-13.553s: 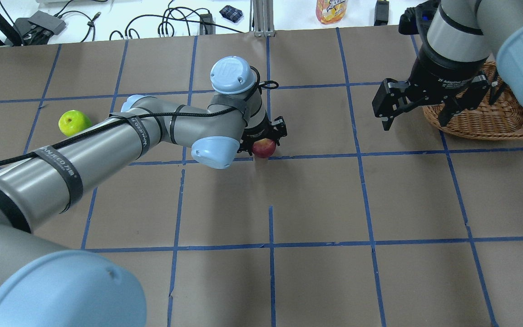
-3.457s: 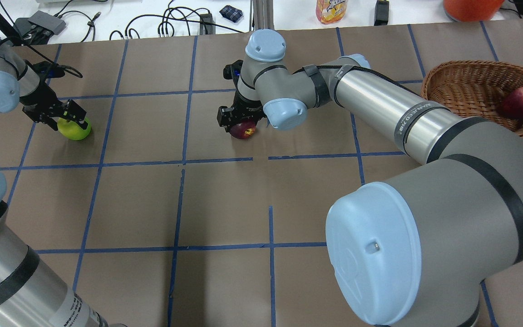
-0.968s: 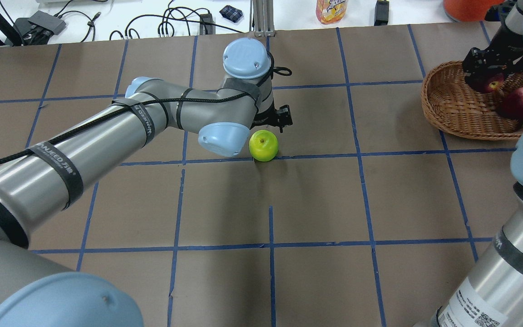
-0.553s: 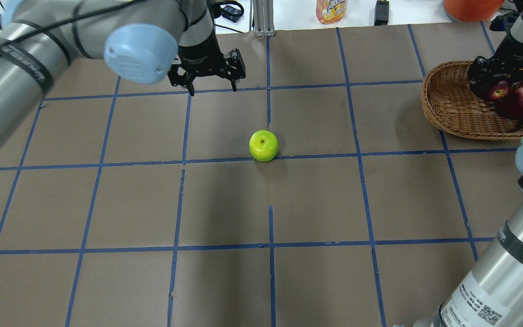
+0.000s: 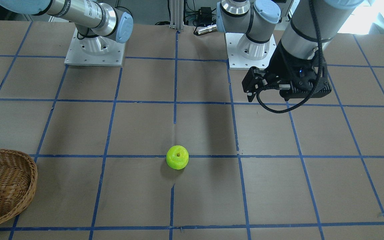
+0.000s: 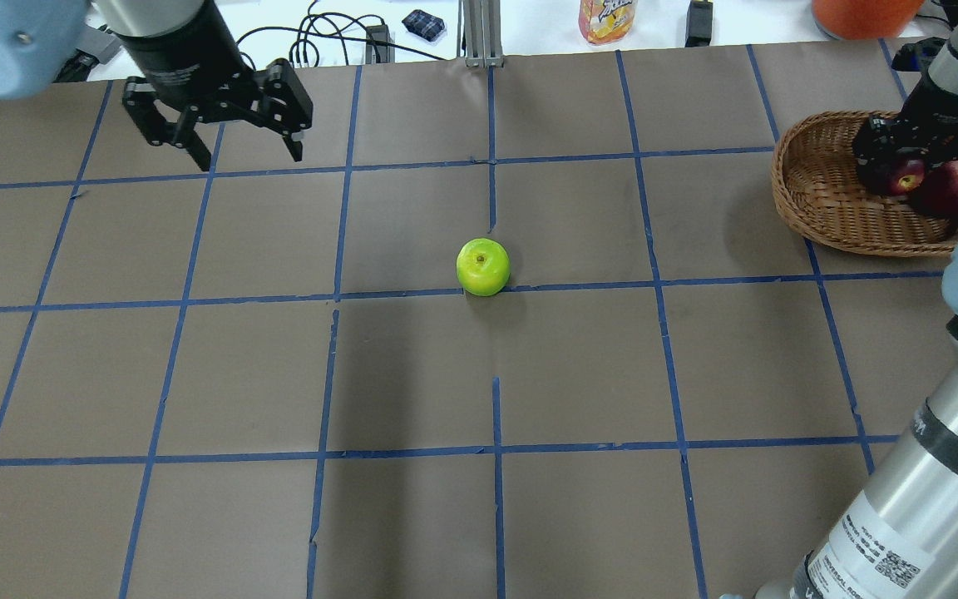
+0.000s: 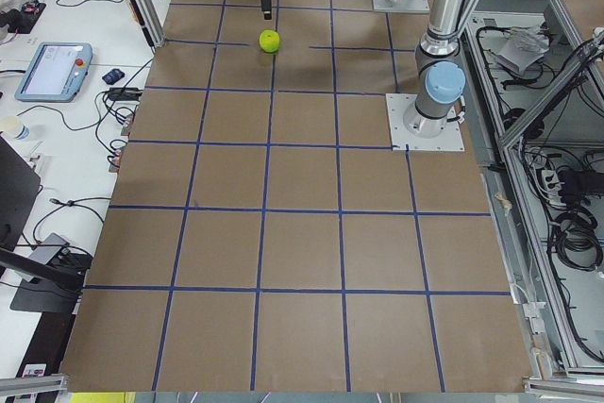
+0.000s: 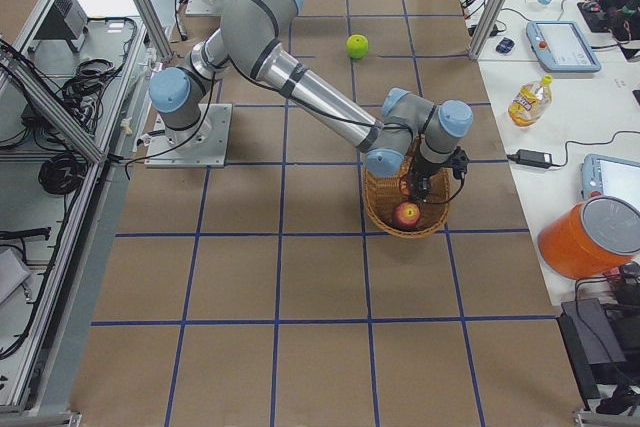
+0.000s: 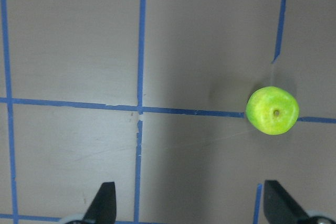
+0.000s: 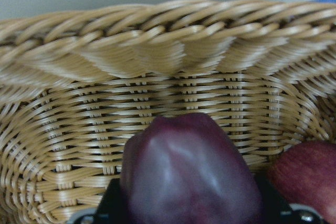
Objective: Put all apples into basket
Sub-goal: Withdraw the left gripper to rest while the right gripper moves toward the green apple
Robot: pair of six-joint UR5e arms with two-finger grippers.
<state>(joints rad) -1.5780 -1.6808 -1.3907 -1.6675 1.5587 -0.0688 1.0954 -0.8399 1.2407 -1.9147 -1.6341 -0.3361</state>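
The lime green apple [image 6: 483,266] lies alone on the table near its middle, also in the front view [image 5: 177,157] and left wrist view [image 9: 272,110]. My left gripper [image 6: 246,154] is open and empty, raised over the far left of the table, well away from the apple. The wicker basket [image 6: 828,200] stands at the far right. My right gripper [image 6: 903,162] is inside it, opening around the maroon apple [image 10: 191,177], low over the basket floor. The red apple [image 6: 957,187] lies in the basket beside it.
Beyond the table's far edge are cables [image 6: 321,42], a drink bottle [image 6: 606,18] and an orange container [image 6: 861,10]. My right arm's large links [image 6: 928,482] cover the near right corner. Blue tape lines grid the brown table.
My left gripper has let go of the green apple, risen and moved far to the left. My right gripper has lowered the maroon apple into the basket.
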